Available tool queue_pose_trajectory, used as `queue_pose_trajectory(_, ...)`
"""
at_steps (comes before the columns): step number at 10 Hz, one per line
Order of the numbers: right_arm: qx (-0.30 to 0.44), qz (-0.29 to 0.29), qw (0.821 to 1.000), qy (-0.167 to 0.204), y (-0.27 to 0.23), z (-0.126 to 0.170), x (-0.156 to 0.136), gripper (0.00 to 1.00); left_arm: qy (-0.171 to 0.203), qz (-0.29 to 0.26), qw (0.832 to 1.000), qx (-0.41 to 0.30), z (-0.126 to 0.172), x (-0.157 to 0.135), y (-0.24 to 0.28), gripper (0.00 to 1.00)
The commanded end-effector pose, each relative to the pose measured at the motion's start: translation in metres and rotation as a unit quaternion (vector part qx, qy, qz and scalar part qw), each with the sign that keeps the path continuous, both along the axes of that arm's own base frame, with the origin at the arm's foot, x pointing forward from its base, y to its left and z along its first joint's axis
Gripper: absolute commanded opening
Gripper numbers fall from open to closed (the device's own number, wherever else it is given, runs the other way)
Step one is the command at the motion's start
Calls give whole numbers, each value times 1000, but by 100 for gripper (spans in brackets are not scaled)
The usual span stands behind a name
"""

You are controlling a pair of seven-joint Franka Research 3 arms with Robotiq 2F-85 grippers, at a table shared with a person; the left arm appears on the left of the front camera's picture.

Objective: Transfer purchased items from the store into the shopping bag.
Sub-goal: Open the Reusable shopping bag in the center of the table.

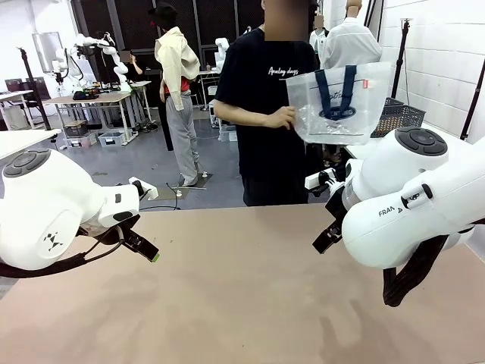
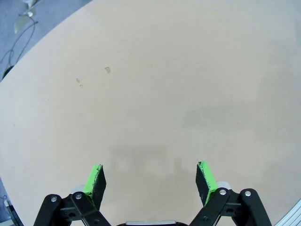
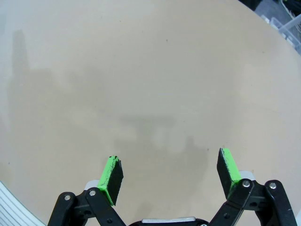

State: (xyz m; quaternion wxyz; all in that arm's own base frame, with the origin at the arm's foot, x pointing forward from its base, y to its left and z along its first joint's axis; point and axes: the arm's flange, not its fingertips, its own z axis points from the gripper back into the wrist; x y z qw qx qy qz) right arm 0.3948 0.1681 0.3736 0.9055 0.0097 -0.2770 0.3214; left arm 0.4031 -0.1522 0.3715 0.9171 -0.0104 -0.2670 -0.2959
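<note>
Left end effector (image 2: 150,173) hangs just above the tan tabletop (image 2: 155,84), its green-padded fingers (image 2: 96,181) spread wide with nothing between them; the right end effector (image 3: 169,162) sits the same way, fingers wide apart over the plain surface, and each casts a soft shadow. From the front, the right arm's dark end effector shows plainly beside its bulky white body, while the left one appears as a dark tip with a spot of green. At the far side a person (image 1: 265,98) in a black T-shirt holds the shopping bag (image 1: 339,106) up in one hand (image 1: 282,117), well above the tabletop. It is clear plastic with navy handles, a dark oval logo and a small red tag; it looks crumpled and possibly empty, though glare makes that hard to judge. Behind it a dark mesh basket (image 1: 398,117) is partly hidden. Small brownish marks (image 2: 107,70) dot the tabletop. Beyond lie a grey floor (image 1: 151,159), work tables (image 1: 98,98) and a white wall (image 1: 439,61) at right.
</note>
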Motion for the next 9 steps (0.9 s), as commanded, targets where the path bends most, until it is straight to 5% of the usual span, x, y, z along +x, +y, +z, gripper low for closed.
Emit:
queue_pose_trajectory(1,0,0,1000,0,0,0,0,100,0,1,1000,0,0,0,1,100)
queue_pose_trajectory(9,0,0,1000,0,0,0,0,100,0,1,1000,0,0,0,1,100)
